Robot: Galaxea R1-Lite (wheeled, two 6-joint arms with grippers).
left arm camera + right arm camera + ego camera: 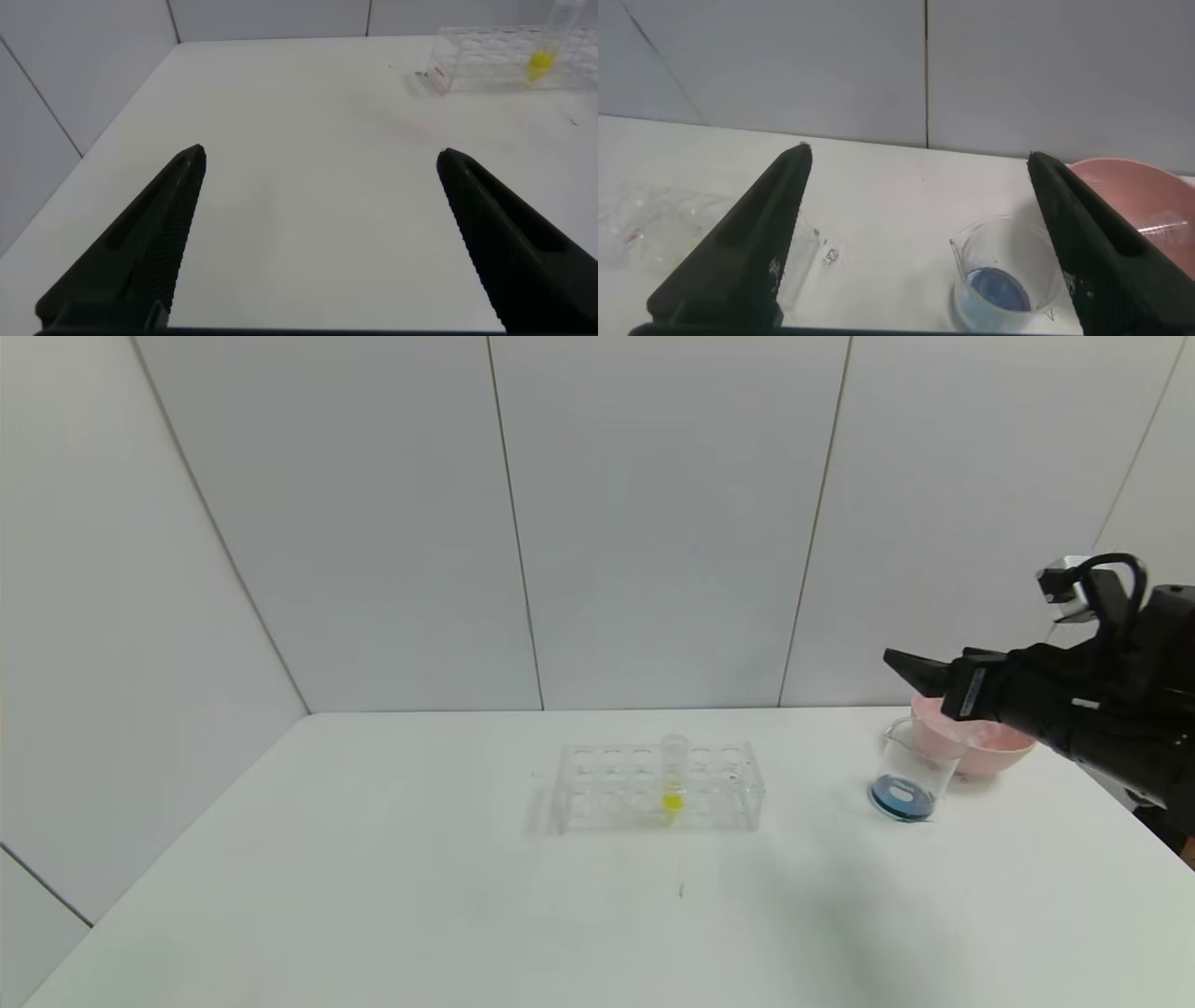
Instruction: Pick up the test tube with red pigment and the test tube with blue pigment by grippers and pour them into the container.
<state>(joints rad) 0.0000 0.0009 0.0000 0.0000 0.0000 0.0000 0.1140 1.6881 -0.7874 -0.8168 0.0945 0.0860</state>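
Right gripper [901,662] is raised above the counter [373,896], reaching in from the right edge with its forearm roughly level and its tips directed toward the back wall and slightly left. It hangs in front of the pink bowl [990,751] and the container [907,775], short of both. In the right wrist view the two fingers [747,252] stand wide apart with nothing between them.

Left gripper [318,163] appears only in its own wrist view. It hovers over bare counter, well away from the tube rack [658,786], tips aimed along the counter toward the far corner. Fingers [140,243] spread wide, empty.

Container: upright on the counter, long axis vertical, pouring lip toward the rack side. It stands well to the right of the rack and just in front of the pink bowl, touching or nearly so; cannot tell which. A shallow layer of blue liquid sits at its base.

Rack: clear, long axis running left-right, near the middle of the counter. One tube with yellow liquid [672,782] stands upright in it.

A clear tube-like shape [1167,224] lies inside the pink bowl in the right wrist view; its contents cannot be made out. No red or blue tube can be identified with certainty.
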